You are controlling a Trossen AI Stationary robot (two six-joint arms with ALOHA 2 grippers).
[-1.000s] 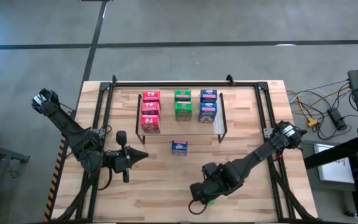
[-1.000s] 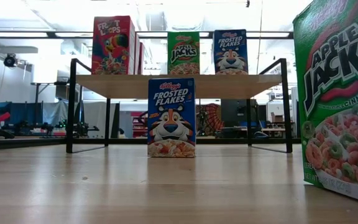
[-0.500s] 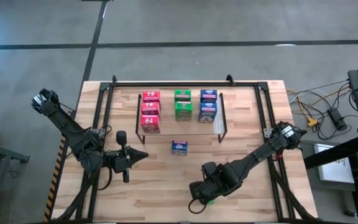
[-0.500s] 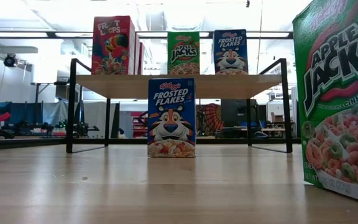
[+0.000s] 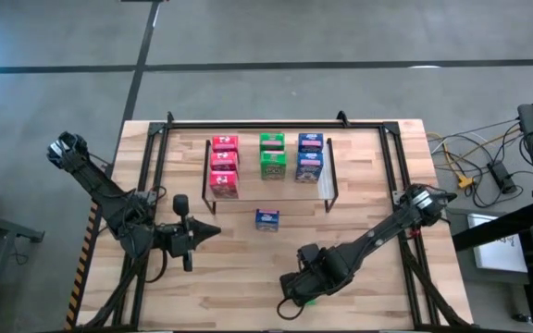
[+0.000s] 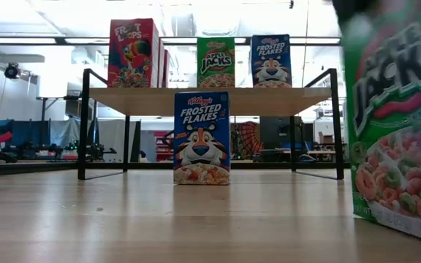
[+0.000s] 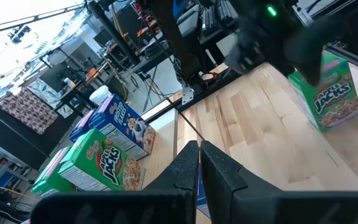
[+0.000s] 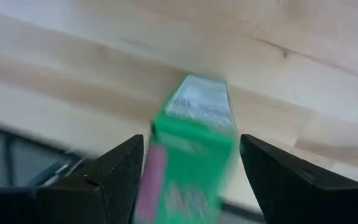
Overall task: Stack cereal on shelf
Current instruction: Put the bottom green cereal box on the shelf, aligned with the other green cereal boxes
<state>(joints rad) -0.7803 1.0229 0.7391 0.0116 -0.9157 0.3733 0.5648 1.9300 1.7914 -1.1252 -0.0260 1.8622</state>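
Observation:
The shelf (image 5: pixel 248 163) stands at the table's far middle with red (image 5: pixel 224 166), green (image 5: pixel 272 155) and blue (image 5: pixel 310 157) cereal boxes upright on it. One blue box (image 5: pixel 266 218) stands on the table in front of it. A green box (image 8: pixel 194 143) stands near the table's near edge. My right gripper (image 8: pixel 191 142) hangs open over it, pointing steeply down, one finger on each side of the box top. My left gripper (image 7: pixel 199 149) is shut on nothing above the table's left part. My right gripper straddles the top of the green box (image 8: pixel 197 102) from above, its fingers (image 8: pixel 104 177) across the box's narrow width. A gap shows on both sides in the right wrist view. Whether a finger touches the box I cannot tell.
A black frame (image 5: pixel 160 157) runs along the table's left, far and right sides. Bare wood (image 5: pixel 248 268) lies between the two arms and in front of the shelf. Cables (image 5: pixel 475 171) lie off the table's right edge.
My right gripper has sunk toward the green box, and its dark tip now shows over the box's top in the low view. In that view the box looks smeared and stands slightly shifted.

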